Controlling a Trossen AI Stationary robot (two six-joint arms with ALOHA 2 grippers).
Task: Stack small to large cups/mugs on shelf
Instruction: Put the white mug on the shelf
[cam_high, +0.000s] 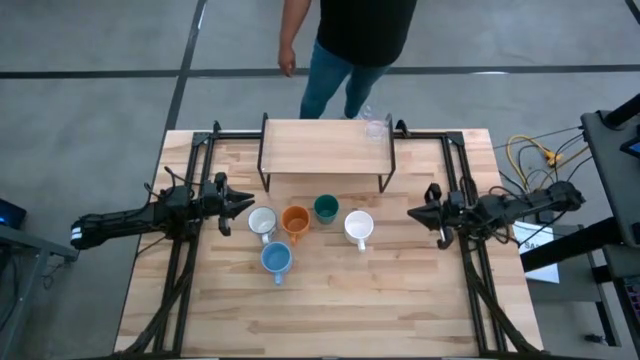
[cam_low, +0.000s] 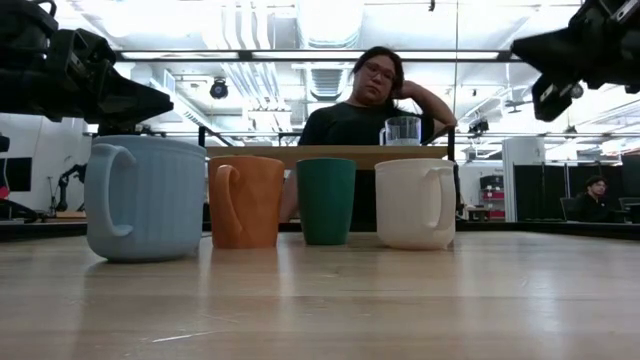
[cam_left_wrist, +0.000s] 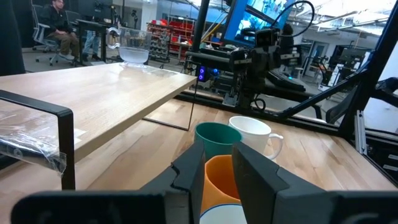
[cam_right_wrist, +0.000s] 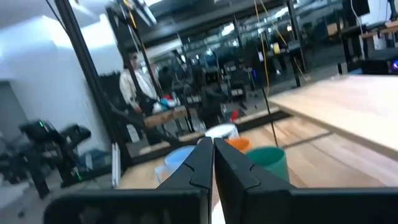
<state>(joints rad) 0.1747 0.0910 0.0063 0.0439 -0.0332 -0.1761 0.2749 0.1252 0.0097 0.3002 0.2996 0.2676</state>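
Five mugs stand on their bases on the table in front of the shelf (cam_high: 325, 150): a white one (cam_high: 262, 222), an orange one (cam_high: 296, 220), a dark green cup (cam_high: 326, 208), a second white mug (cam_high: 359, 226) and a light blue mug (cam_high: 276, 259) nearest the front edge. A clear glass (cam_high: 376, 127) stands on the shelf's far right corner. My left gripper (cam_high: 248, 203) hovers open just left of the first white mug, touching nothing. My right gripper (cam_high: 412, 212) hangs shut to the right of the row, holding nothing.
A person (cam_high: 340, 45) stands at the table's far edge behind the shelf. Black frame rails (cam_high: 190, 190) run along both table sides. Bare wood lies between the mugs and the front edge (cam_high: 330, 320). Cables (cam_high: 535, 155) lie off the right side.
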